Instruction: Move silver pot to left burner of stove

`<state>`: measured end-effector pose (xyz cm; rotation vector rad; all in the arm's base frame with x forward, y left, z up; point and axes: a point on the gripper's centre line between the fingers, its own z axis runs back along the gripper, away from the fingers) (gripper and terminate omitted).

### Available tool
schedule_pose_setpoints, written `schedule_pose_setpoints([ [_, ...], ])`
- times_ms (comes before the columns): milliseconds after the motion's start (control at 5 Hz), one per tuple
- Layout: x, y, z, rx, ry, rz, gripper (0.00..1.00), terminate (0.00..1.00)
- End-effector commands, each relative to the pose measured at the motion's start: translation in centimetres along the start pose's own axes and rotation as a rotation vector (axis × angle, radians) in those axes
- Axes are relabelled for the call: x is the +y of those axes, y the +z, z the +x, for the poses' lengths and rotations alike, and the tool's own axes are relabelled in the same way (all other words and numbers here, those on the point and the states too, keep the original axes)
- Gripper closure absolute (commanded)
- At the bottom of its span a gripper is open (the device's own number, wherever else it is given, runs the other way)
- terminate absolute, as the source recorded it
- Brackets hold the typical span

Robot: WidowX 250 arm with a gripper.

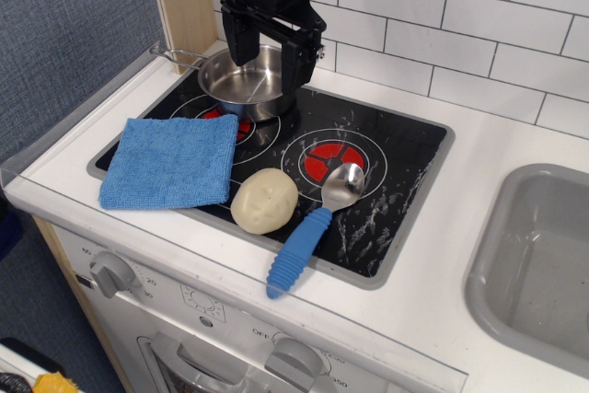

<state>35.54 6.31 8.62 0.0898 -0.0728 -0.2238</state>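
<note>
The silver pot (241,82) stands upright on the back part of the left burner (243,128) of the stove (405,149), its wire handle pointing left toward the back corner. My gripper (264,54) hangs just above the pot, open, with one finger (236,41) over the pot's left side and the other (289,66) at its right rim. It holds nothing. The burner's red centre shows partly between the pot and a blue cloth.
A blue cloth (173,161) covers the front left of the cooktop. A cream potato-shaped object (264,200) and a silver spoon with a blue handle (313,223) lie by the right burner (324,161). A grey sink (543,255) is at right, a wooden post (184,2) behind left.
</note>
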Motion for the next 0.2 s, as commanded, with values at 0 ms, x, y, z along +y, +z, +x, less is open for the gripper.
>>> schedule_pose_setpoints([
  [0, 0.73, 1.76, 0.18, -0.043, 0.011, 0.024, 0.0, 1.0],
])
